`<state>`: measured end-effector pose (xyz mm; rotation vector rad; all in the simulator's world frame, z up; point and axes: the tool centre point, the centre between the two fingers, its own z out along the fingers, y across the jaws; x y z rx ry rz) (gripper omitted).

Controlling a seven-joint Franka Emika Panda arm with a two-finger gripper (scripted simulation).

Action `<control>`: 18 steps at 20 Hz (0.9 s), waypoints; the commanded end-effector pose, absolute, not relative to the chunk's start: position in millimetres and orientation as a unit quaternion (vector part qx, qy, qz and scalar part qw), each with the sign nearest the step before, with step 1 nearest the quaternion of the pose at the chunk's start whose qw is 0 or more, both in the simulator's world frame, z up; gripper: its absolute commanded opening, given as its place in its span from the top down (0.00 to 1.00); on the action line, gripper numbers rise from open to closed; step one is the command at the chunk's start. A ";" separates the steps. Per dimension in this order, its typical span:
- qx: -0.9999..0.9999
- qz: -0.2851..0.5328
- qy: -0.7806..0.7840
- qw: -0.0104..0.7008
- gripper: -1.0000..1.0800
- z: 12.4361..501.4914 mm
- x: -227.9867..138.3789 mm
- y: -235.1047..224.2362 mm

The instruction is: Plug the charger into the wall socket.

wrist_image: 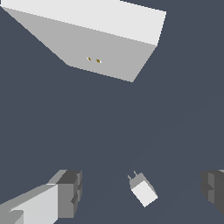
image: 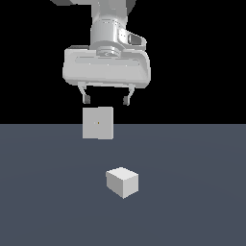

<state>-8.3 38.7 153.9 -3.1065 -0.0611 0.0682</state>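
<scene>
The charger [image: 122, 181] is a small white cube lying on the dark grey floor, nearer the camera than the wall socket. In the wrist view the charger [wrist_image: 143, 190] shows two small prongs on one end. The wall socket [image: 98, 123] is a flat upright off-white plate with a tiny dark dot at its centre; in the wrist view the wall socket [wrist_image: 94, 39] shows two small yellowish holes. My gripper [image: 106, 100] hangs open and empty high above the floor, above the socket in the exterior view. Its two fingers [wrist_image: 70, 192] show on either side of the charger.
The dark grey floor [image: 192, 192] spreads around both objects. Nothing else shows in either view.
</scene>
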 end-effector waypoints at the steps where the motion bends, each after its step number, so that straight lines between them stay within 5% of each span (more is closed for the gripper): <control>1: -0.999 0.022 -0.020 0.017 0.04 153.9 -8.3 38.7; 18: -0.992 0.012 -0.123 0.013 0.04 126.6 -44.9 36.0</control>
